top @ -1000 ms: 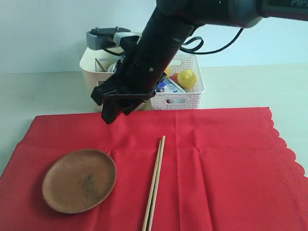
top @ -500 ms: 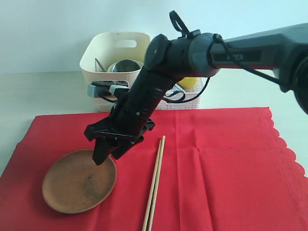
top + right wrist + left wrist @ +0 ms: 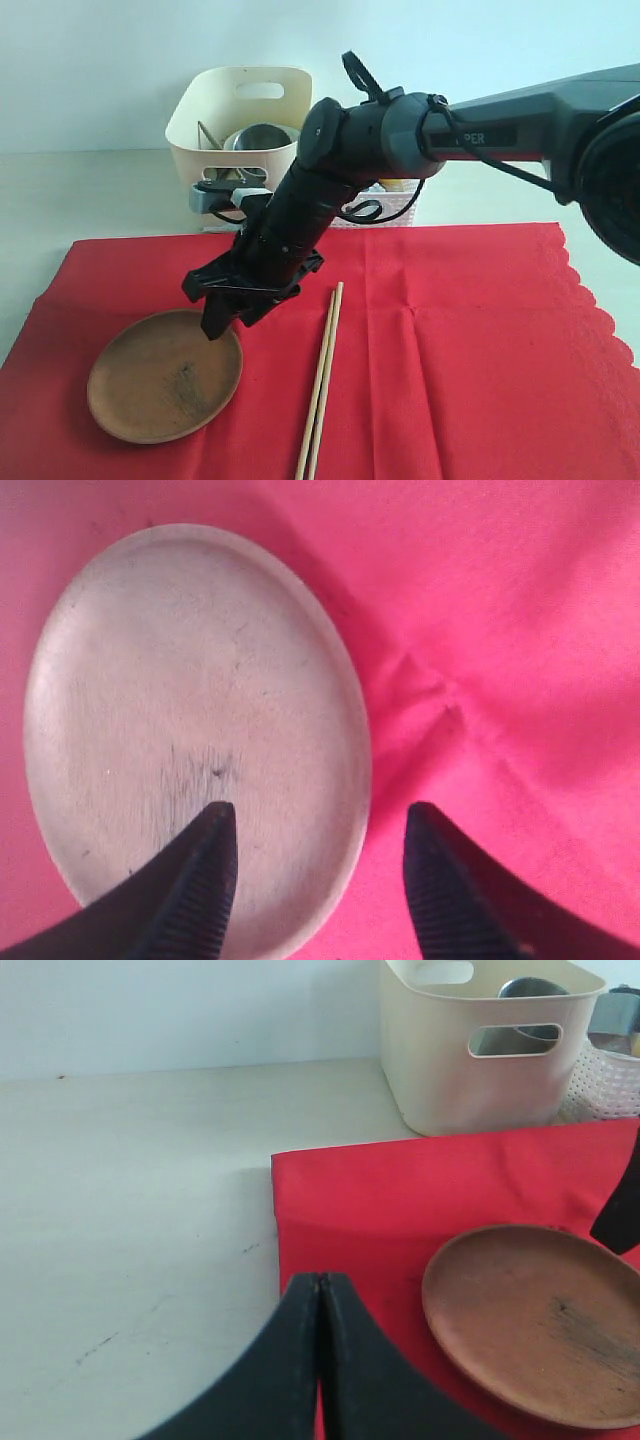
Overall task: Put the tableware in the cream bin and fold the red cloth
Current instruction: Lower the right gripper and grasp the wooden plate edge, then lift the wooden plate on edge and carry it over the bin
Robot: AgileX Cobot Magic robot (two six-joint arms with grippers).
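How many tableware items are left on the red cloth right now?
2: the brown plate on the cloth's left in the exterior view, and a pair of wooden chopsticks just right of it, counted as one. The arm could hide more.

Illumination: bright, even, diffuse; shadows faint and soft-edged. Exterior view: right arm's near joint at 3 o'clock soft-focused. Right wrist view: red cloth oversaturated to pink, round brown plate washed pale.
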